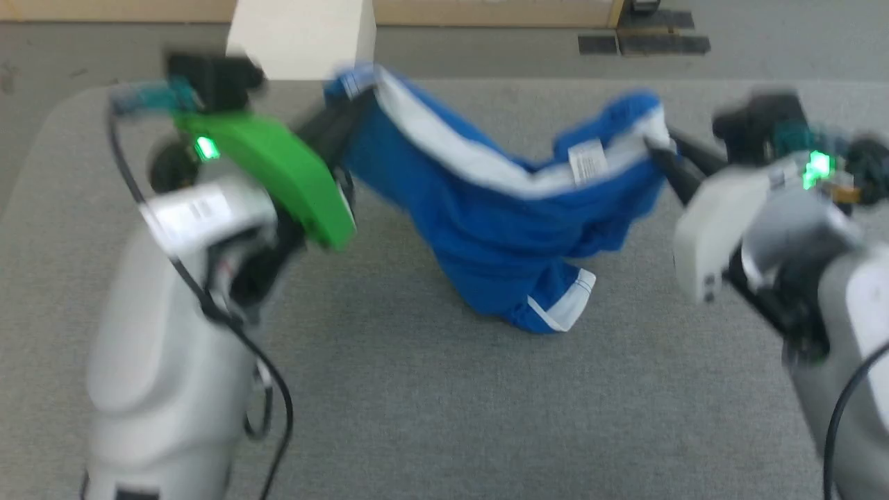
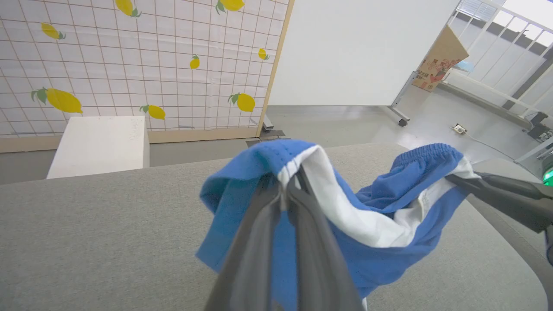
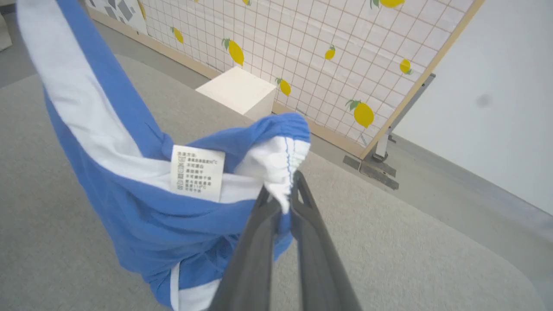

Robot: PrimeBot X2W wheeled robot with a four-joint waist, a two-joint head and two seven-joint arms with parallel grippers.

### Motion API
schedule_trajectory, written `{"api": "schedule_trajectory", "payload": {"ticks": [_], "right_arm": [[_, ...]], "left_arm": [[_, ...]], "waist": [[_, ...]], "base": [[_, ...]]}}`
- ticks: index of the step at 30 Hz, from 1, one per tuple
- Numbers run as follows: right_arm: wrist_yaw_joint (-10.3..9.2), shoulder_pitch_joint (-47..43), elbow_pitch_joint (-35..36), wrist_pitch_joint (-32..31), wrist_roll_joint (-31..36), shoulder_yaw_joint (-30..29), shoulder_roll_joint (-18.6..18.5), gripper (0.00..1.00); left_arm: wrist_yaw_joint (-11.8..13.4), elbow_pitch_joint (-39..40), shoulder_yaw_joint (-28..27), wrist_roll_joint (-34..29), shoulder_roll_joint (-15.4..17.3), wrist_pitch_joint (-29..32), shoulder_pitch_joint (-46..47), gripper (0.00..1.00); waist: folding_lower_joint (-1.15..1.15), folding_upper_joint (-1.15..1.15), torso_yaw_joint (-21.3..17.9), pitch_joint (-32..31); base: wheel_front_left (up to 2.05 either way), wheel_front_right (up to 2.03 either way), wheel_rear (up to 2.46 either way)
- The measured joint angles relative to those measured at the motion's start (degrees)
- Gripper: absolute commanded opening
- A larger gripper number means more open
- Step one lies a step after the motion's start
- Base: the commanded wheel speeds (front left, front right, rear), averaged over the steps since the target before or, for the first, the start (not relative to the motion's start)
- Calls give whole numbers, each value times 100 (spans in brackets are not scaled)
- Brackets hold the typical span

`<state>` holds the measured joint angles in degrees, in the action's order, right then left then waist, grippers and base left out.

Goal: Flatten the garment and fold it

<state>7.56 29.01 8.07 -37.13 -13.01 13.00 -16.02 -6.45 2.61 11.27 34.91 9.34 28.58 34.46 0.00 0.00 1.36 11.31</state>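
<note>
A: Shorts status?
B: We hold soft blue shorts (image 1: pixel 486 229), white stripe (image 1: pixel 444 146), sagging over the grey fabric table (image 1: pixel 417 417). Clamped: left gripper (image 2: pixel 287 183) on one end, right gripper (image 3: pixel 288 196) on the gathered waistband (image 3: pixel 276 162). Care tag (image 3: pixel 197 172): print unreadable.

Grey cloth-covered table (image 1: pixel 444 417) with rounded corners, grey floor (image 2: pixel 345 125) around it. Behind it a lemon-print grid screen (image 2: pixel 129 65) in a wood frame, a white box (image 2: pixel 97 144) at its foot. White panel (image 2: pixel 358 47) beside the screen, bright windows (image 2: pixel 510 39) far off.
</note>
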Motion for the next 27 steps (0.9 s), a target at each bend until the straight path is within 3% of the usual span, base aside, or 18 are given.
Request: {"api": "schedule_trajectory", "payload": {"ticks": [6,15,21,27], "right_arm": [[1,1781,-889,76,-299,463,-94,0],[2,3979,-2275,1199,151,494,294,0],[5,4778,-2938,2145,605,90,628,0],[4,4747,-3422,2585,673,14,728,0]], "left_arm": [[164,-891,-447,-76,-9,-433,1509,0],[500,-1987,-1065,-436,167,-1766,3445,0],[494,-2398,-1222,-517,177,-2703,4185,0],[241,-2885,-940,-633,220,-2883,4140,0]], "waist": [[0,0,-98,469],[1,0,-275,1295],[2,0,-367,1694],[2,0,-369,1802]], "base": [[0,0,0],[0,0,0],[0,0,0],[0,0,0]]}}
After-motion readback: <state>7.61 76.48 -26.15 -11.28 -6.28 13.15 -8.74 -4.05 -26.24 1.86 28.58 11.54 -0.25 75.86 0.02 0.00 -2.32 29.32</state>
